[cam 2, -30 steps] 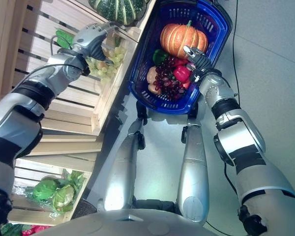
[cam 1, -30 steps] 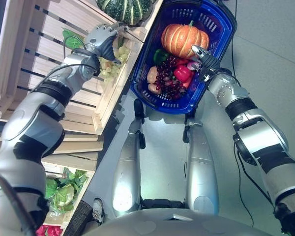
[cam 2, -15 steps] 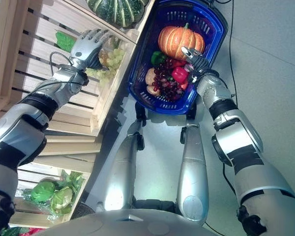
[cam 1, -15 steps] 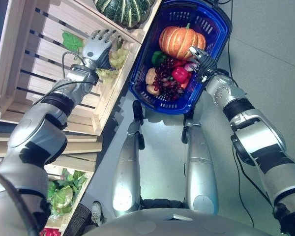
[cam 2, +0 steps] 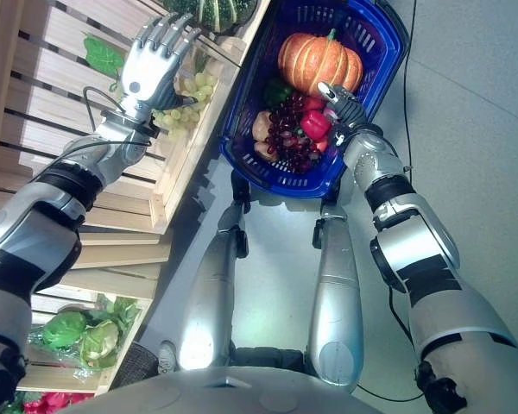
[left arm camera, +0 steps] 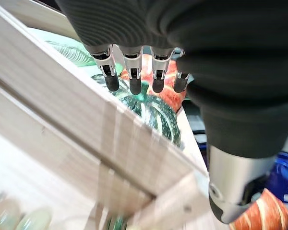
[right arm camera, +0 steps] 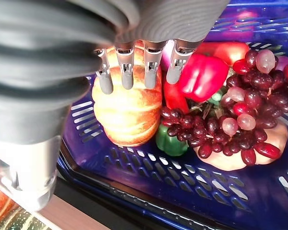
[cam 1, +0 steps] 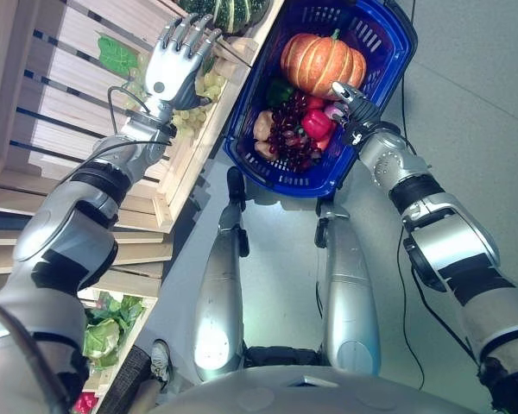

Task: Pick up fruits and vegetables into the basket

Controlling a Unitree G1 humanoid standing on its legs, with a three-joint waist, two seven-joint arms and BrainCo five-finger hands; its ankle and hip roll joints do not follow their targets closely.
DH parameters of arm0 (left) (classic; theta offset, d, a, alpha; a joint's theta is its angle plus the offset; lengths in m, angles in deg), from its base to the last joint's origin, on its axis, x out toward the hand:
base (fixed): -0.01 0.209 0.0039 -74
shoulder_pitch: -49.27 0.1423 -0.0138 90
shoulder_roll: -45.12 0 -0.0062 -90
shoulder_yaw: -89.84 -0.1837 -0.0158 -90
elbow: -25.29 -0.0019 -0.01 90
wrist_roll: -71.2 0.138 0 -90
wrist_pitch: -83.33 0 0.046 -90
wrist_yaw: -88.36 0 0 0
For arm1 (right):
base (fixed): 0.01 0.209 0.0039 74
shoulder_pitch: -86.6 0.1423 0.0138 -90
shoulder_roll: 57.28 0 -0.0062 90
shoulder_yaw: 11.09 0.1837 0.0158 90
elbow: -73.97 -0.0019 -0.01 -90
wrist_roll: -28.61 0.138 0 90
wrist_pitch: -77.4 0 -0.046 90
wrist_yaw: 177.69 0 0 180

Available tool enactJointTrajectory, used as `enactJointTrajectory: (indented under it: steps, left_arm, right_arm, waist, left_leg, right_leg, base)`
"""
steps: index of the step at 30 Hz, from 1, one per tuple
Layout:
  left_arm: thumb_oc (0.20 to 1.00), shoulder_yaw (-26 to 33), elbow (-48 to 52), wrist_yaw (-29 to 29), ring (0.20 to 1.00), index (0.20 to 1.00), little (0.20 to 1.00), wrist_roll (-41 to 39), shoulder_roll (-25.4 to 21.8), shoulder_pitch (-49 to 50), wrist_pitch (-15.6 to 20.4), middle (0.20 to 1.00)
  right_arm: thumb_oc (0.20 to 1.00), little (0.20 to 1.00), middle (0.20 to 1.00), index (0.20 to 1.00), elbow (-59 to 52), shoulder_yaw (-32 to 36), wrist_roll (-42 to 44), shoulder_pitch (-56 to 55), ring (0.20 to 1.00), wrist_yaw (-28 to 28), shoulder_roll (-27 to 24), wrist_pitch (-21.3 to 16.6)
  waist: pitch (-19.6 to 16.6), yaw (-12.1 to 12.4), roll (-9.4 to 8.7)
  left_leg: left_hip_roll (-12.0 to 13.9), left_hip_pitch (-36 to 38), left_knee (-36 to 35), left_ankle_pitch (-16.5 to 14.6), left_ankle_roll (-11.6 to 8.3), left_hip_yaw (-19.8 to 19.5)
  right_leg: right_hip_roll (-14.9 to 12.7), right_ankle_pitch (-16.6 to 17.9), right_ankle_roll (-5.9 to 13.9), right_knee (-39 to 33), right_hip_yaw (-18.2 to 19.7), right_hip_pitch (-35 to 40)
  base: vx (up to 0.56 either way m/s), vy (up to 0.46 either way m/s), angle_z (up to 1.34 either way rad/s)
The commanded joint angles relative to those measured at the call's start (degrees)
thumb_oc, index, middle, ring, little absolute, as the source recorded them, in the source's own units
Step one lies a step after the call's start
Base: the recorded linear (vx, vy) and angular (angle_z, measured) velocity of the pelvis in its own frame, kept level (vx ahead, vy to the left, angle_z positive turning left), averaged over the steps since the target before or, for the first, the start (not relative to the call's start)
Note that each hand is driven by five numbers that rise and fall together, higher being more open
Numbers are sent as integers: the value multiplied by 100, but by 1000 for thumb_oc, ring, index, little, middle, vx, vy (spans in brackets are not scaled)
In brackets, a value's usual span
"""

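Above crate grapes (cam 1: 194,108), left hand (cam 1: 177,60) spread, empty; wrist view adds green squash (left arm camera: 149,108).

The left arm (cam 1: 65,233) and right arm (cam 1: 453,250) consist of rounded silver-grey shells separated by black bands at the joints. The left hand (cam 1: 174,62) and right hand (cam 1: 352,102) have silver fingers (left arm camera: 130,72) with dark tips and small metal fittings along each finger. A dark ribbed cover (right arm camera: 48,43) lines the palm and thumb base of each hand.
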Motion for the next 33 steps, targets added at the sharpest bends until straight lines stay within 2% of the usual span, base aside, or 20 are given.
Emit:
enactJointTrajectory:
  steps: [1, 6, 9, 13, 16, 20, 21, 23, 30, 33]
  left_arm:
    - [1000, 549, 74, -160, 1000, 1000, 1000, 23, -268, 9, -176, 1000]
    - [1000, 551, -151, -542, 1000, 1000, 1000, -199, -300, 130, -293, 1000]
    - [1000, 542, -252, -485, 1000, 1000, 1000, -216, -317, 134, -234, 1000]
    - [1000, 540, -317, -125, 1000, 1000, 1000, -74, -348, 141, 4, 1000]
    - [1000, 567, -264, -70, 1000, 1000, 1000, 2, -359, 192, 10, 1000]
    - [1000, 601, -249, -221, 1000, 1000, 1000, -10, -383, 301, -286, 1000]
    - [1000, 631, -306, -242, 1000, 1000, 1000, 48, -384, 347, -458, 1000]
    - [1000, 632, -365, -257, 1000, 1000, 1000, 110, -400, 380, -540, 1000]
    - [1000, 435, -729, -968, 1000, 1000, 1000, 214, -398, 282, -1175, 1000]
    - [1000, 292, -953, -1216, 1000, 1000, 1000, -2, -367, 221, -1447, 1000]
  right_arm:
    - [1000, 1000, 1000, 1000, -280, 188, 7, 30, 1000, -41, -58, -173]
    - [1000, 1000, 1000, 1000, -140, 170, 61, 64, 1000, -222, -146, -133]
    - [1000, 1000, 1000, 1000, -19, 186, 59, 105, 1000, -323, -183, -134]
    - [1000, 1000, 1000, 1000, 51, 196, 33, 127, 1000, -383, -215, -106]
    - [1000, 1000, 1000, 1000, 12, 208, -4, 100, 1000, -377, -230, -106]
    - [1000, 1000, 1000, 1000, -28, 227, -29, 70, 1000, -386, -252, -128]
    - [1000, 1000, 1000, 1000, -32, 218, -18, 88, 1000, -418, -275, -104]
    - [1000, 1000, 1000, 1000, -20, 206, 16, 89, 1000, -502, -299, -120]
    - [1000, 1000, 1000, 1000, -86, 145, 327, 141, 1000, -706, -368, -119]
    - [1000, 1000, 1000, 1000, -128, 99, 510, 181, 1000, -809, -389, -140]
  waist:
    - [27, 62, 35]
    - [27, 52, 63]
    - [27, 51, 85]
    - [27, 59, 104]
    - [27, 72, 121]
    - [27, 87, 123]
    - [27, 89, 118]
    - [27, 89, 111]
    - [27, 41, 80]
    - [27, 3, 62]
  left_leg:
    - [-487, -124, 487, -486, 261, 313]
    - [-474, -152, 520, -483, 263, 335]
    - [-474, -170, 527, -480, 270, 338]
    - [-488, -146, 500, -473, 281, 336]
    - [-495, -140, 487, -468, 280, 338]
    - [-493, -170, 495, -458, 281, 333]
    - [-494, -168, 489, -453, 282, 331]
    - [-493, -179, 496, -452, 280, 322]
    - [-477, -294, 537, -440, 295, 311]
    - [-466, -326, 508, -424, 299, 321]
  right_leg:
    - [280, 112, 7, -553, -469, 439]
    - [280, 111, 2, -522, -451, 401]
    - [277, 109, 2, -511, -440, 379]
    - [282, 106, -6, -528, -444, 395]
    - [271, 107, -2, -527, -462, 397]
    - [265, 112, 0, -529, -471, 380]
    - [272, 113, -5, -529, -473, 379]
    - [275, 111, -6, -530, -473, 373]
    - [314, 112, -9, -473, -429, 248]
    - [330, 132, 2, -500, -418, 213]
  base:
    - [0, 0, 0]
    - [0, 0, 0]
    - [0, 0, 0]
    - [0, 0, 0]
    - [0, 0, 0]
    - [0, 0, 0]
    - [0, 0, 0]
    - [0, 0, 0]
    - [0, 0, 0]
    - [0, 0, 0]
